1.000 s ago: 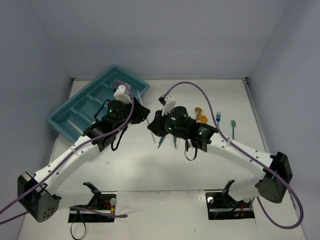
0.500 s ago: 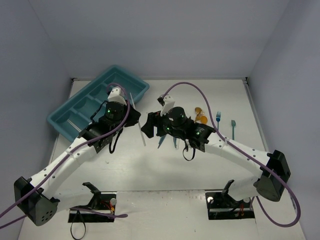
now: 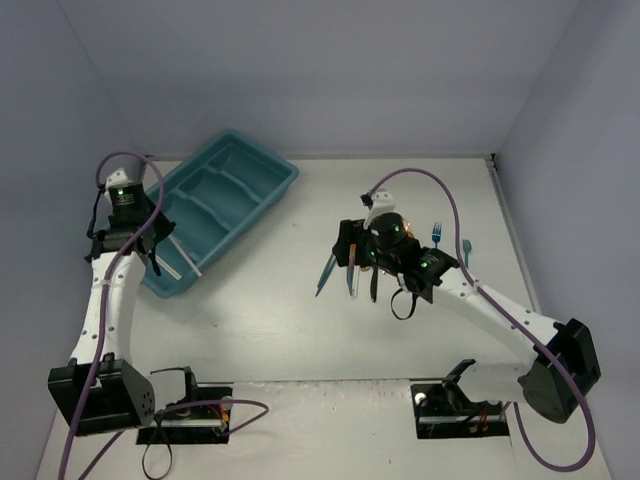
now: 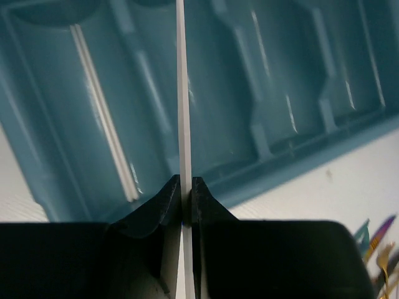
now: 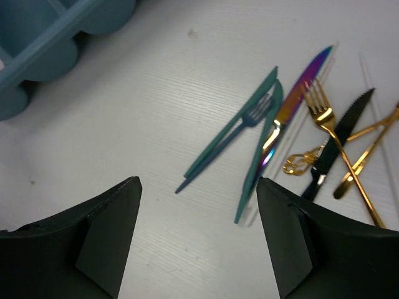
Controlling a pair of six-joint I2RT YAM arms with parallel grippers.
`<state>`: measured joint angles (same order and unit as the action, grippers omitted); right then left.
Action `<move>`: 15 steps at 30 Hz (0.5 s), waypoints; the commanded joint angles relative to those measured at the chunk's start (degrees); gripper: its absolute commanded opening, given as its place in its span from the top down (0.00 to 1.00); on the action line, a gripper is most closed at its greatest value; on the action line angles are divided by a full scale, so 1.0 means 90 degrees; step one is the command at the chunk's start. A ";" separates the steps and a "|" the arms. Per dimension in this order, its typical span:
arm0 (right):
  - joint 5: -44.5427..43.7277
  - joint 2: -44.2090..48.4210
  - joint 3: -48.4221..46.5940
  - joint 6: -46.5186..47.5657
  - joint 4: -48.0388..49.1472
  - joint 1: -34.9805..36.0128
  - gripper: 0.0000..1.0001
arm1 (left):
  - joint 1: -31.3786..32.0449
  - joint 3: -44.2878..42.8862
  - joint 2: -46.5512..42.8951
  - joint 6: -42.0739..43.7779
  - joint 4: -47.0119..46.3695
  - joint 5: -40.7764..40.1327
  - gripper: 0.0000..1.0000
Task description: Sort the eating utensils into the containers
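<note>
I hold thin white stick [image 4: 181,93] in left pincer [image 4: 186,190] over cutlery tray [image 4: 312,159], likely for compartment [image 4: 56,124] with matching stick [image 4: 103,112]; right pincer [image 5: 198,233] open above utensil pile [image 5: 293,124] right of tray.

Top external: set high over the near edge of the counter [image 3: 280,320], facing down and toward the far wall; distant, whole counter in frame.

Left wrist: close above the cutlery tray [image 4: 280,75], looking past its own fingers [image 4: 159,205] into the compartments.

Right wrist: low over the counter, facing the utensil pile [image 5: 293,124].

Shared: tray and pile appear in all three views.
</note>
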<state>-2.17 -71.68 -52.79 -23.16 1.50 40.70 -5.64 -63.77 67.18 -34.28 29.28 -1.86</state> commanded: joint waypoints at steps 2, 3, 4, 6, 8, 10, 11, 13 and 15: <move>-0.0531 0.0435 0.0261 0.0357 -0.0152 -0.0226 0.28 | -0.1212 -0.0738 0.0937 0.0323 0.0047 0.0568 1.00; -0.0582 0.0452 0.0294 0.0379 -0.0268 -0.0243 0.28 | -0.1352 -0.0794 0.1093 0.0312 0.0058 0.0642 1.00; -0.0632 0.0467 0.0324 0.0401 -0.0351 -0.0263 0.28 | -0.1471 -0.0848 0.1245 0.0301 0.0069 0.0694 1.00; -0.0727 0.0487 0.0392 0.0435 -0.0419 -0.0331 0.28 | -0.1662 -0.0956 0.1570 0.0274 0.0070 0.0655 1.00; -0.0785 0.0494 0.0441 0.0475 -0.0477 -0.0367 0.28 | -0.1806 -0.1062 0.1893 0.0256 0.0077 0.0597 1.00; -0.0896 0.0479 0.0489 0.0503 -0.0552 -0.0420 0.28 | -0.1815 -0.1122 0.2108 0.0283 0.0086 0.0505 1.00; -0.0942 0.0464 0.0504 0.0522 -0.0577 -0.0441 0.28 | -0.1815 -0.1156 0.2232 0.0303 0.0086 0.0479 1.00; -0.1104 0.0420 0.0545 0.0528 -0.0636 -0.0515 0.28 | -0.1815 -0.1208 0.2410 0.0341 0.0120 0.0320 0.99; -0.1194 0.0372 0.0571 0.0526 -0.0704 -0.0616 0.28 | -0.1815 -0.1256 0.2524 0.0375 0.0148 0.0266 0.95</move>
<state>-8.48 -68.93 -47.79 -19.27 -4.93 36.78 -21.87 -71.07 89.85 -32.40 30.94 2.02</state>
